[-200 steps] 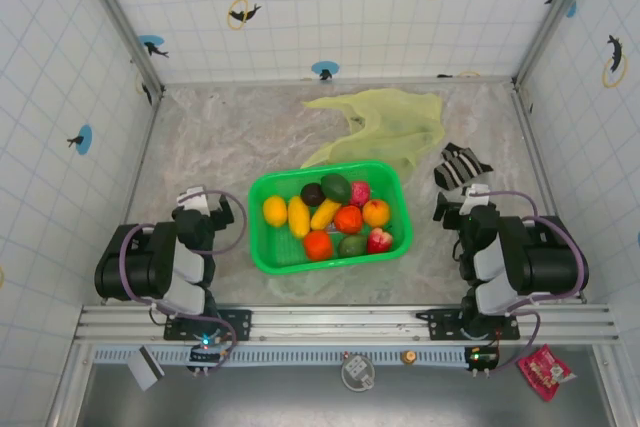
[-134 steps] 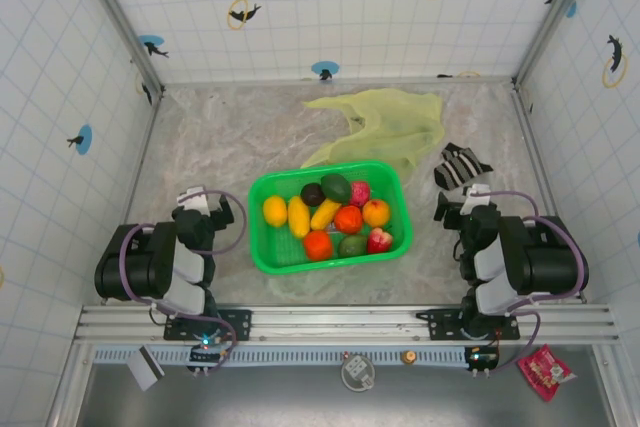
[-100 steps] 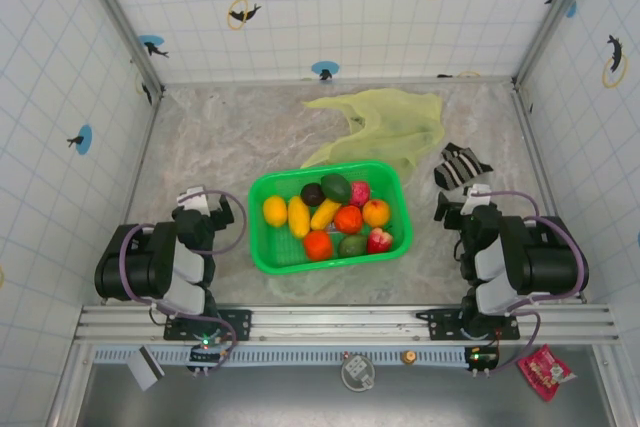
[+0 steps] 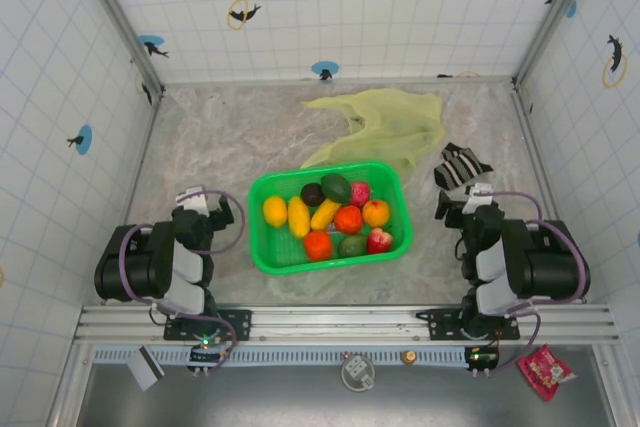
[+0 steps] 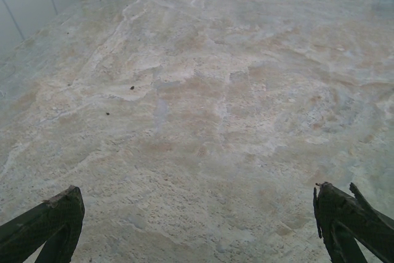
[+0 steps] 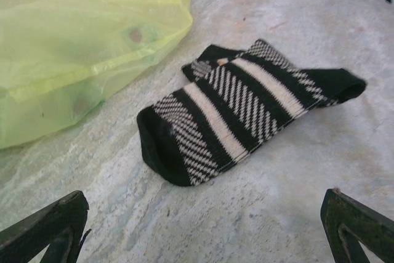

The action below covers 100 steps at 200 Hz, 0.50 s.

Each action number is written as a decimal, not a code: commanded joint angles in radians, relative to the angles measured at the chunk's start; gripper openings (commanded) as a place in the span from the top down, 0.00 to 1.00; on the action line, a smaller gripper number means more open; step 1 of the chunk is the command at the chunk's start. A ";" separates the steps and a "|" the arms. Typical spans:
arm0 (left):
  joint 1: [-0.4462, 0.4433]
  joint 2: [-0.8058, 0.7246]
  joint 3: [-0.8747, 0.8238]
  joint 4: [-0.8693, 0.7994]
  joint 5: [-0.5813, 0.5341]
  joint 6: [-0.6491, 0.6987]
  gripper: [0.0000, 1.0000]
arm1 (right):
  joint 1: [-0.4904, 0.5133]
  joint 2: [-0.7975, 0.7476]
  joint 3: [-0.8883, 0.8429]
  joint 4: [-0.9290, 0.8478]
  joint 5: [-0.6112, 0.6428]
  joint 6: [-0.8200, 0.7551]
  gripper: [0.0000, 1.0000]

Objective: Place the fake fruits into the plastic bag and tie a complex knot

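The basket [image 4: 300, 266] sits in the middle of the table [image 4: 220, 137], nearer the front edge, with the fruits [image 4: 348, 219] all lying in it. Behind it, toward the back right, the bag [image 4: 385, 125] lies spread on the table (its near edge close to the basket's back rim). The sock [image 4: 461, 165] lies just right of the bag, apart from it. The left gripper [image 4: 207, 205] is left of the basket. The right gripper [image 4: 462, 202] is right of it, just before the sock.

- The fake fruits [image 4: 336, 217], glossy yellow, orange, red, green and brown, sit together inside the green basket [image 4: 256, 239].
- The plastic bag [image 4: 388, 125], translucent yellow-green, lies crumpled flat on the surface just behind it.
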 commanded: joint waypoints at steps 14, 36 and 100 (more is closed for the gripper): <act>0.000 -0.159 0.040 -0.166 -0.020 -0.023 0.02 | 0.020 -0.295 0.060 -0.291 0.102 0.023 0.00; -0.029 -0.304 0.038 -0.223 -0.078 0.018 0.03 | 0.063 -0.404 0.121 -0.394 0.144 0.033 0.00; -0.342 -0.698 0.336 -0.675 -0.175 0.044 0.02 | 0.462 -0.624 0.408 -0.750 0.225 -0.018 0.00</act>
